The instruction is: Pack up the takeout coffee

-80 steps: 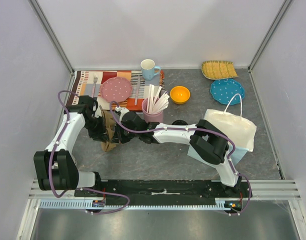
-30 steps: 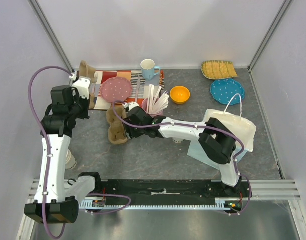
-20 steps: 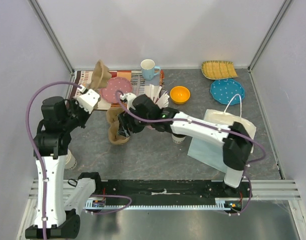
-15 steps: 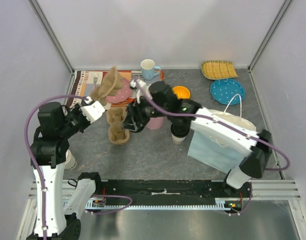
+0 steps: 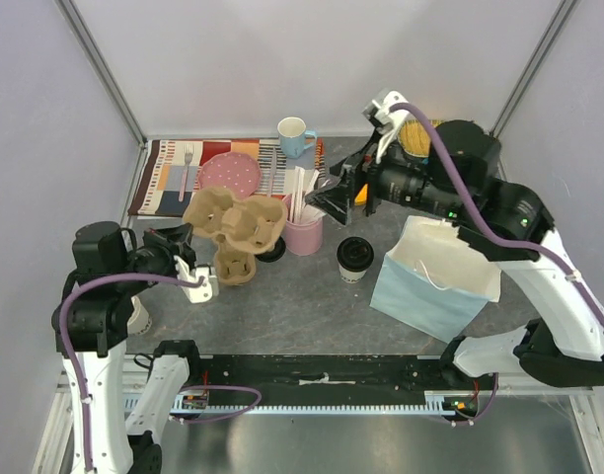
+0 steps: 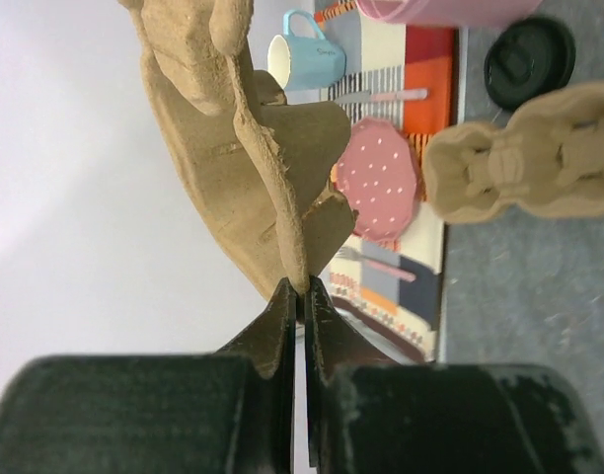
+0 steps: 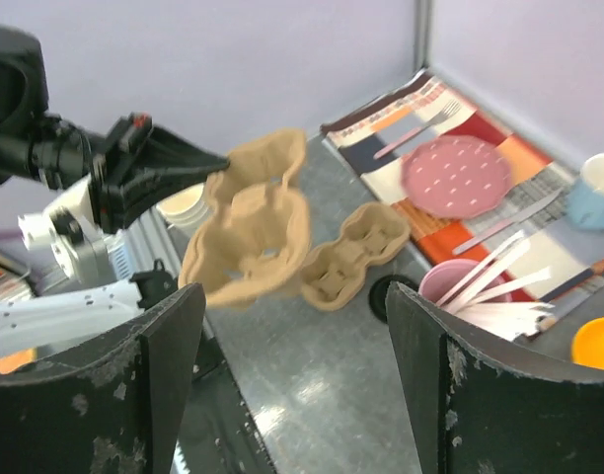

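The takeout coffee (image 5: 353, 259), a small pale cup with a black lid, stands on the table left of the light-blue paper bag (image 5: 435, 281); neither wrist view shows it. My left gripper (image 5: 188, 229) (image 6: 302, 291) is shut on the edge of a brown cardboard cup carrier (image 5: 233, 217) (image 6: 243, 128) (image 7: 248, 227), held up in the air. My right gripper (image 5: 339, 193) (image 7: 297, 375) hangs high above the table's back middle, open, with nothing between its fingers.
A smaller carrier (image 5: 235, 265) (image 7: 351, 257) and a loose black lid (image 5: 272, 249) lie near the pink cup of sticks (image 5: 304, 232). Behind are a placemat with a pink plate (image 5: 230, 173), a blue mug (image 5: 294, 135) and an orange bowl (image 7: 598, 346). Stacked paper cups (image 5: 139, 314) stand at the left.
My left arm lifted the carrier up over the table's left. My right arm rose and drew back to the right, its jaws widening, uncovering the bag.
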Available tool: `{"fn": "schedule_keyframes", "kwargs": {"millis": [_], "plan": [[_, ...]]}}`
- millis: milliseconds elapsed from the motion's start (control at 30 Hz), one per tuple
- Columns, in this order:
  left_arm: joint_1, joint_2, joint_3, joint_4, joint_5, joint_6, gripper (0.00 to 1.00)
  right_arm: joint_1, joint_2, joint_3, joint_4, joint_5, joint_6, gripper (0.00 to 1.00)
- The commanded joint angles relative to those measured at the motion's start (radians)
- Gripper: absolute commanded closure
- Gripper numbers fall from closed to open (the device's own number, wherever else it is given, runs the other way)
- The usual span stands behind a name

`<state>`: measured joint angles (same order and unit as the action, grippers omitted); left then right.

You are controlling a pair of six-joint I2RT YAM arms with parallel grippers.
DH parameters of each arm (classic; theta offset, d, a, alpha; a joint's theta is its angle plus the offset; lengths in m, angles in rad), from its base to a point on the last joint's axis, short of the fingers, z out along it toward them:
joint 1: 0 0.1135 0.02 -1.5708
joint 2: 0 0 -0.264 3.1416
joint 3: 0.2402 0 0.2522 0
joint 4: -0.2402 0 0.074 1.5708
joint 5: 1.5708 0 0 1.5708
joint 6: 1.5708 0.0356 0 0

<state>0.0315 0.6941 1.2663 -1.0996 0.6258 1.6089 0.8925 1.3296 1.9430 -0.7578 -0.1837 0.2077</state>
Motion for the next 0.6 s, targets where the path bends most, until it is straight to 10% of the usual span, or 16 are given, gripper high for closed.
{"fn": "schedule_keyframes", "kwargs": {"millis": [0,567], "plan": [[0.002,-0.027,-0.053,0.001,-0.035,0.477,0.98,-0.003,0.078,0.135,-0.084,0.045,-0.148,0.19],[0.001,-0.015,-0.045,0.035,-0.057,0.747,0.98,0.155,0.407,0.379,-0.336,0.207,-0.24,0.28]]}}
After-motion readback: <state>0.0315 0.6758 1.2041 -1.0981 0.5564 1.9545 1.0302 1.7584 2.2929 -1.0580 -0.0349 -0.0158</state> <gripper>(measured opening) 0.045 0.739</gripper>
